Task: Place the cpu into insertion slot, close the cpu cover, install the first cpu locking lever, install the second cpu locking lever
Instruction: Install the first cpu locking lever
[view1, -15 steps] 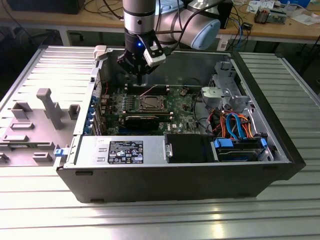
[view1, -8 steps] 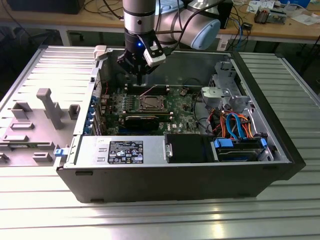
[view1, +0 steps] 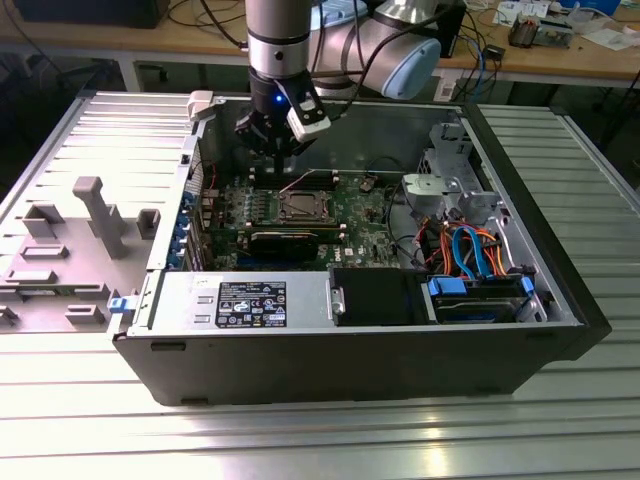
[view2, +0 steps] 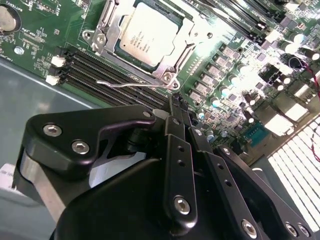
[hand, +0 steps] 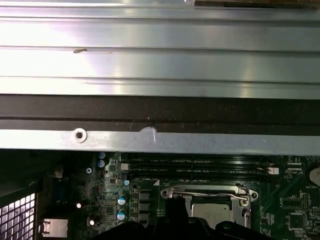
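The cpu (view2: 142, 36) lies flat in the insertion slot (view2: 168, 77) on the green board, its silvery top showing. The cpu cover (view2: 106, 30) lies down around it as a metal frame. A thin wire locking lever (view2: 131, 83) stands raised from the socket's corner, angled over the memory slots; it is not latched. My gripper (view2: 175, 104) hovers just off that lever side of the socket, fingers shut together with nothing between them. In the exterior view the gripper (view1: 275, 150) hangs above the board behind the socket (view1: 300, 207). The first wrist view has the cpu (hand: 210, 210) under the lever bar.
Black memory slots (view2: 100, 70) flank the socket. The grey drive cage (view1: 445, 190) and coloured cables (view1: 470, 250) sit at the exterior view's right, the power supply (view1: 240, 300) in front. The case wall (hand: 160, 140) rises close behind the board. Grey fixture blocks (view1: 95, 215) stand outside the case.
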